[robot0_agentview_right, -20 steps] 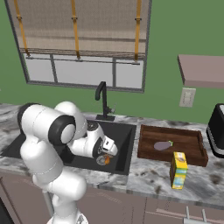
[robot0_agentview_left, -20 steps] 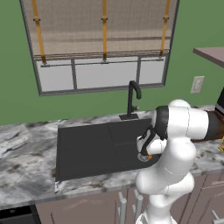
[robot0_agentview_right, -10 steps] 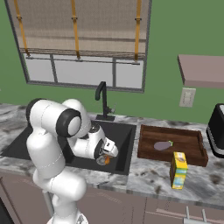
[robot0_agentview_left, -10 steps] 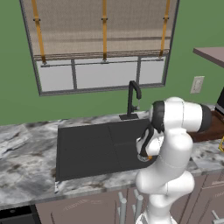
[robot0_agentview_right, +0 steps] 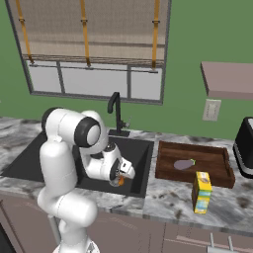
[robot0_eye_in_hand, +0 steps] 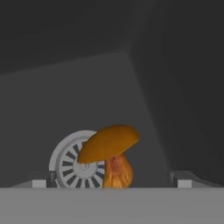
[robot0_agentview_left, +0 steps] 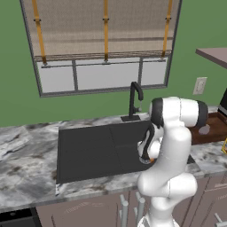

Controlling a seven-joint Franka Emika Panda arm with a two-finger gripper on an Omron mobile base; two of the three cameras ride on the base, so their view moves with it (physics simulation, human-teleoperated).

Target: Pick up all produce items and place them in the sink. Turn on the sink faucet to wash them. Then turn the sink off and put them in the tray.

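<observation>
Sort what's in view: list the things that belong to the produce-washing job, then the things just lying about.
Job:
- orange piece, in the sink by the drain
- purple piece, in the tray
- sink
- faucet
- tray
- gripper, open

Lying about:
- yellow carton
- black appliance
- wall outlet

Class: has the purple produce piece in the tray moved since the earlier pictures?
No. The purple piece lies in the same spot on the tray floor.

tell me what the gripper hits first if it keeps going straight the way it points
Most likely the orange piece, which sits dead ahead between the open gripper's fingertips in the hand view. Behind it lies the steel drain on the sink floor. How near the piece is, I can't tell.
</observation>
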